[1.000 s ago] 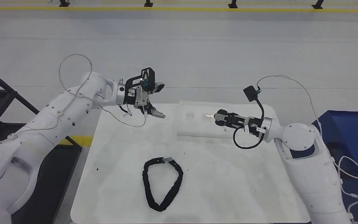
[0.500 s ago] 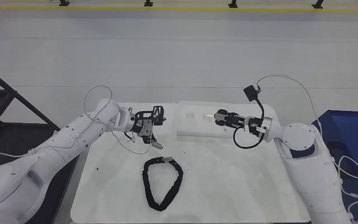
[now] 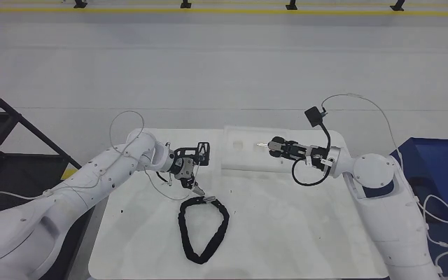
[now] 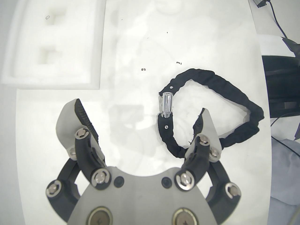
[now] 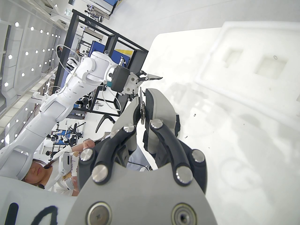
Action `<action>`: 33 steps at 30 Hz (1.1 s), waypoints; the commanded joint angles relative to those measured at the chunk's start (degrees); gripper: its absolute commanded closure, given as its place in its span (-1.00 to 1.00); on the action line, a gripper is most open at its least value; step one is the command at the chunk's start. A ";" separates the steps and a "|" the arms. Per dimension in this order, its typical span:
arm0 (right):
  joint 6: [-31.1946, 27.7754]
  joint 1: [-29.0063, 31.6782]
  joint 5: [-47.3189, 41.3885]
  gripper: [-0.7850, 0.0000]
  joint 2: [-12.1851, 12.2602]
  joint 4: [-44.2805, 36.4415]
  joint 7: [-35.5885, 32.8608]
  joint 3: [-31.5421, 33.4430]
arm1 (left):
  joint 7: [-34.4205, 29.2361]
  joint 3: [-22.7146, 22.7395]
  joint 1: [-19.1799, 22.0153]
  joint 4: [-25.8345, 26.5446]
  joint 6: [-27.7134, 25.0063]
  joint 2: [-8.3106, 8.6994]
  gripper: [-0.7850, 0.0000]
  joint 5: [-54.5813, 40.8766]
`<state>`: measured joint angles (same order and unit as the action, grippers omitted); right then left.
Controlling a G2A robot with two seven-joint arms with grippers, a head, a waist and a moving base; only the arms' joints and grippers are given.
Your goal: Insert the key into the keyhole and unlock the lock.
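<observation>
Here, the left fingers [image 4: 68, 118] spread wide by the lock [image 4: 167, 105]; the right fingers [image 5: 159, 108] clench the key [image 3: 261, 145].

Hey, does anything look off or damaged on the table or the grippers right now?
One pad of the left gripper looks ragged and peeling at its edge, unlike the neat ribbed pad opposite. A few dark specks lie on the table near the chain lock. Nothing else stands out.
</observation>
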<state>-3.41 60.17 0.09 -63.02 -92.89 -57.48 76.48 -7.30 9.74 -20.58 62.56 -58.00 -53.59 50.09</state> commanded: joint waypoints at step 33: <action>0.00 0.00 0.00 1.00 0.00 0.00 0.00 0.00 | 44.46 3.74 -15.71 -12.66 13.77 -2.65 -1.00 32.78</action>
<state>-3.41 60.17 0.09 -63.02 -92.89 -57.48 76.48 36.51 13.54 -36.34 50.57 -43.60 -55.99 82.24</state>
